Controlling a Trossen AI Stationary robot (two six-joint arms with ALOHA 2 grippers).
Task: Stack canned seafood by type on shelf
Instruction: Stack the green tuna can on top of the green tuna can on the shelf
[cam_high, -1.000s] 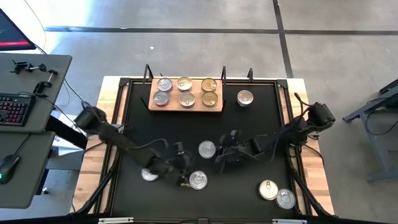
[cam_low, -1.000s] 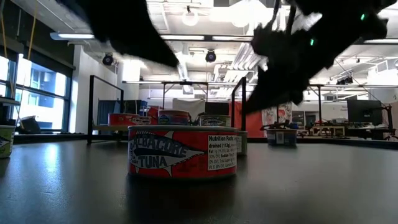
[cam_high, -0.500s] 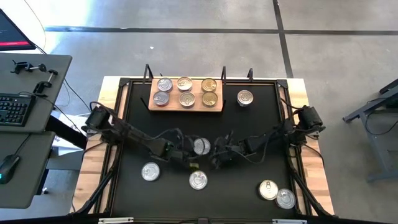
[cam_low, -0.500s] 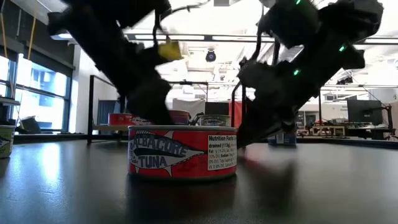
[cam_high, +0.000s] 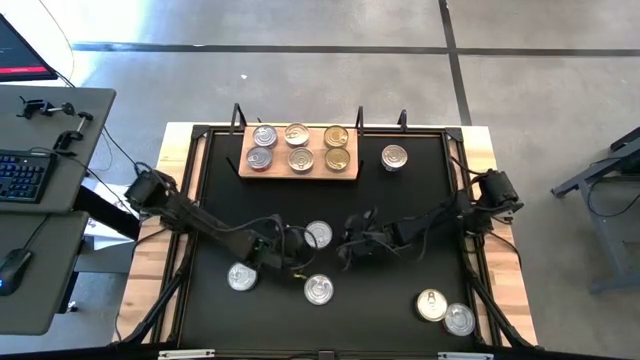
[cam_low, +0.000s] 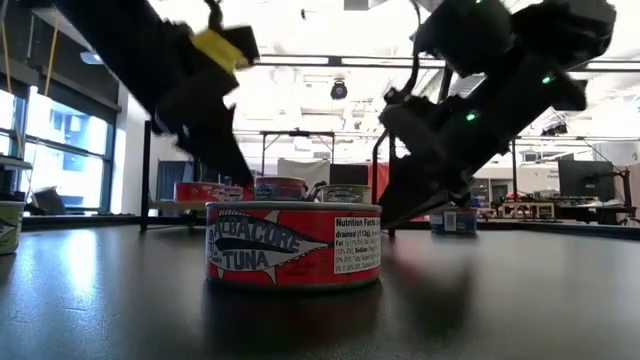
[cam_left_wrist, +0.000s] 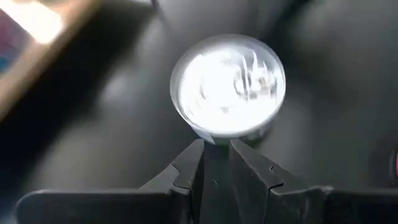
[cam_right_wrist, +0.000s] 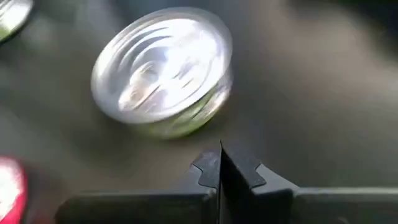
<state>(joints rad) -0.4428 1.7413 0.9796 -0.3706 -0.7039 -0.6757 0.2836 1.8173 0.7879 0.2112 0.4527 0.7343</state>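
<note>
Centre tin: small flat round silver-topped tin (cam_high: 318, 235) sits mid-table on the large black table (cam_high: 400, 200), between the two grippers; same tin shows in left wrist view (cam_left_wrist: 228, 84) and right wrist view (cam_right_wrist: 163, 70).
Left gripper: dark two-finger left gripper (cam_high: 290, 243) just beside the centre tin on its left; in its wrist view (cam_left_wrist: 216, 163) fingers only a narrow slit apart, tips right at the tin's side, nothing clamped betw. them; can't tell if tips touch the tin.
Right gripper: dark right gripper (cam_high: 347, 246) near the tin's other side, not touching; in its wrist view (cam_right_wrist: 221, 163) fingers pressed together, holding nothing.
Shelf: flat rectangular light-brown wooden board (cam_high: 300, 172) at the table's far edge, carrying six tins in two rows of three; left four silver-topped (cam_high: 264, 136), right two gold-topped (cam_high: 336, 137).
Tin by shelf: silver-topped tin (cam_high: 395, 157) on the black top just right of the board.
Near tins: silver tin (cam_high: 241, 277) under the left arm; silver tin (cam_high: 319, 290) near front centre; gold-tinged tin (cam_high: 432, 304) and silver tin (cam_high: 459, 319) touching, front right corner.
Low view: red-sided tin marked tuna (cam_low: 292, 243) close to camera, upright on the table; both arms hang above and behind it.
Side desk: grey desk w. a keyboard (cam_high: 25, 176) left of the table.
</note>
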